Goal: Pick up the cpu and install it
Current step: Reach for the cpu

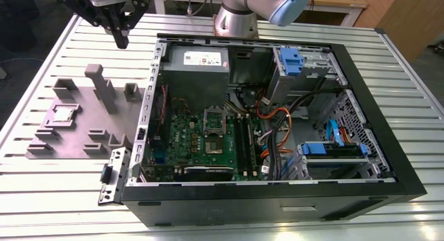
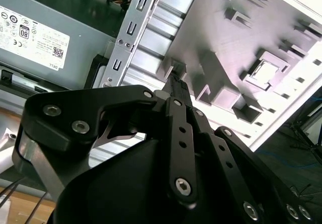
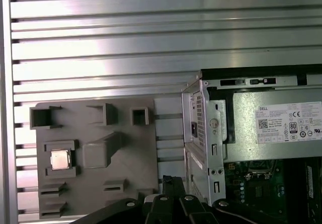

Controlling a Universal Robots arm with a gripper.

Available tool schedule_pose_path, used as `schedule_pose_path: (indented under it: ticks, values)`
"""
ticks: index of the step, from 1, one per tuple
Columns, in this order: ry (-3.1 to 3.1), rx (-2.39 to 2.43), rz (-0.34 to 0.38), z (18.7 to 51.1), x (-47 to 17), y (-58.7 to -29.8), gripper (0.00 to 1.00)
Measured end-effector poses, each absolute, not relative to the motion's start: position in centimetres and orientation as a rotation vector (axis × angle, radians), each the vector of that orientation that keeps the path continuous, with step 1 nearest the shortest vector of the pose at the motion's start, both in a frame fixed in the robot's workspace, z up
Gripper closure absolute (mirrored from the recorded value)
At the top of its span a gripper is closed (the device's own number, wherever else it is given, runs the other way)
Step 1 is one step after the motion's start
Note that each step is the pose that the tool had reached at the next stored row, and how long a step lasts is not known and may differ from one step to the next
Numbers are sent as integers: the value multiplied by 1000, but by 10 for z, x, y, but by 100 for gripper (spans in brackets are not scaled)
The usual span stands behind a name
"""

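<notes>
While its fingers (image 2: 177, 94) meet, the hand (image 1: 122, 42) holds nothing.

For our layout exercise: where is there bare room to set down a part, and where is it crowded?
Bare: slatted table in front of the moulded plate, and the strip at the exterior view's right of the computer case. Crowded: inside the case, and around the cpu.

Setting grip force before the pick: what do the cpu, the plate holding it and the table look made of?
The cpu: metal lid, silver-grey with a soft sheen, paler rim. The moulded plate: probably plastic, matte grey-purple, blocks formed in one piece, no glints. The table: likely aluminium, ribbed slats with bright streaked reflections.
</notes>
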State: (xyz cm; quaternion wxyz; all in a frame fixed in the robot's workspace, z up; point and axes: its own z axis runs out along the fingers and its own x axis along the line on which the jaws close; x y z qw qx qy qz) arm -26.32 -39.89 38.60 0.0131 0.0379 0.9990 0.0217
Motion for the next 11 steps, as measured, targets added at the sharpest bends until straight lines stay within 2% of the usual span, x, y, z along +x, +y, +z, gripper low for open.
schedule_pose_path:
  ticks: [11]
  values:
    - [3112,118,68,386,-269,-399,89]
